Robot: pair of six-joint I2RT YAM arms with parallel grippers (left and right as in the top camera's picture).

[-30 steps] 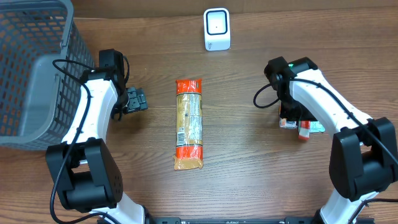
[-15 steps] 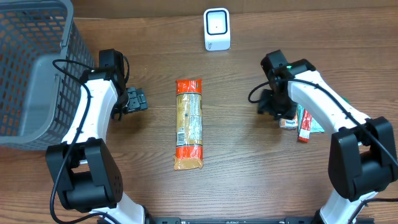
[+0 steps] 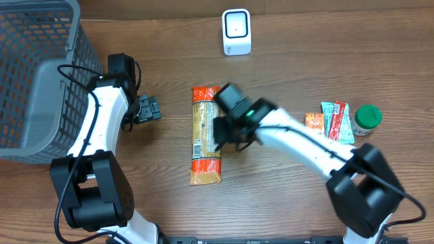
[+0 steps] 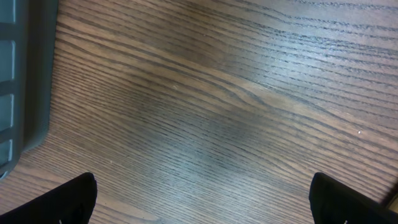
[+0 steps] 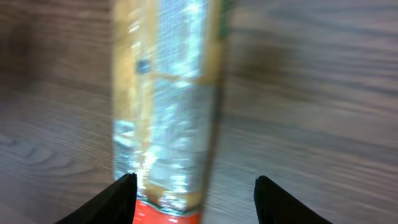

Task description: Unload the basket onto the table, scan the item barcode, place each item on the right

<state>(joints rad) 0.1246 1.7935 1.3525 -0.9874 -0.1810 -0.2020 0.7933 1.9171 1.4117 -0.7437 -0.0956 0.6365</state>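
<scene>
Grey basket (image 3: 41, 74) far left, white scanner (image 3: 237, 32) at the top edge, snack packets (image 3: 336, 120) and a green-lidded jar (image 3: 368, 116) off right. Long orange packet (image 3: 205, 135) lies mid-table below the scanner. Right gripper (image 5: 194, 186) stretches across, hovering over it, jaws apart, view blurred. Left gripper (image 3: 149, 108) hangs near the basket, jaws wide

Cannot read any print on the packet (image 5: 165, 106) from the right wrist: smeared by motion, cropped top and bottom. Cannot read it overhead either: too small, 1 long edge under the right arm (image 3: 298, 142).
</scene>
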